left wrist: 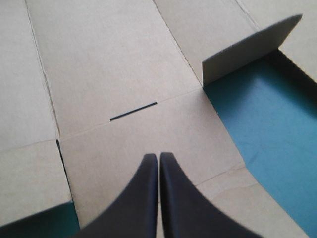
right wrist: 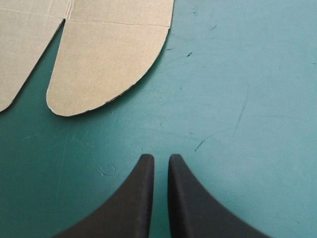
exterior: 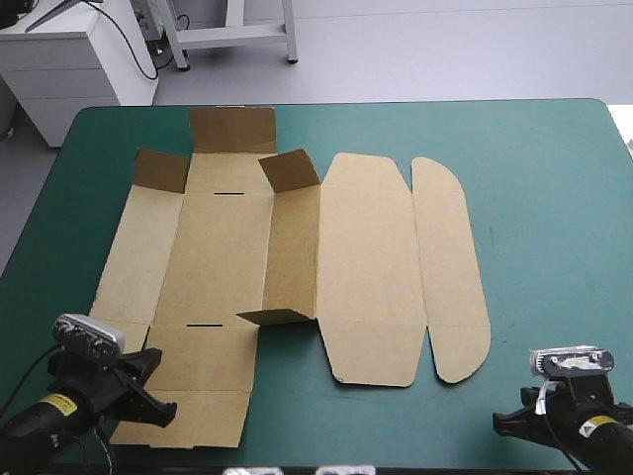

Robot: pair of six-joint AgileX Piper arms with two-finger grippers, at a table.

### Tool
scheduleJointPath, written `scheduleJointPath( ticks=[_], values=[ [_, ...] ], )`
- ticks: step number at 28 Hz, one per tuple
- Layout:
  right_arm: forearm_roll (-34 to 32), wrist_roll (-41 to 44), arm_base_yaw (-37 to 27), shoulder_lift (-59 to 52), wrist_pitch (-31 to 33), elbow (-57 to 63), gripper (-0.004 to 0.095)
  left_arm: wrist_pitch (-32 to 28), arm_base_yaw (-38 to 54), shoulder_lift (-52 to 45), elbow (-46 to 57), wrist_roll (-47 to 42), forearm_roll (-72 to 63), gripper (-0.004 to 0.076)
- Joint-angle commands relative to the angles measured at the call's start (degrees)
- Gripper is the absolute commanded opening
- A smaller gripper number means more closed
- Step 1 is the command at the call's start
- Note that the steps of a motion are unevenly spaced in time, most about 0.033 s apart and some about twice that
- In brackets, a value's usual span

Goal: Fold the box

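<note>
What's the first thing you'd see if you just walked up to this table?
The big brown cardboard box, a cut sheet spread mostly flat on the teal-green table cover, with one wall standing up mid-sheet. Then the two black-fingered grippers at the near edge: the left gripper shut over a near flap, the right gripper slightly open over bare cover.

this looked like a robotics lab or test room, not a home. a bench point(exterior: 554, 198) under a plain teal-green cover, scuffed and scratched, stood on a bare pale grey floor point(exterior: 445, 49). beyond its far edge were a white drawer cabinet point(exterior: 74, 74) with a black cable point(exterior: 150, 67) trailing down its side, and the grey legs of a metal frame point(exterior: 232, 36). a robotic left arm point(exterior: 59, 411) and right arm point(exterior: 584, 426) came in at the bench's near corners. the cabinet's top was cut off from view; it possibly carried equipment.
</note>
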Motion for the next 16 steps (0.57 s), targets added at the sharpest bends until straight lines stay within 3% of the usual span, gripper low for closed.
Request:
scheduleJointPath(
  ticks=[1, 16],
  values=[
    [0.8, -0.6, 0.1, 0.3, -2.3, -1.6, 0.0089, -3.2, -0.4, 4.5, -6.1, -1.2, -1.6, -0.0008],
    [0.8, -0.6, 0.1, 0.3, -2.3, -1.6, 0.0089, -3.2, -0.3, 33.7, -23.7, -6.3, -0.9, -0.0008]
  ],
)
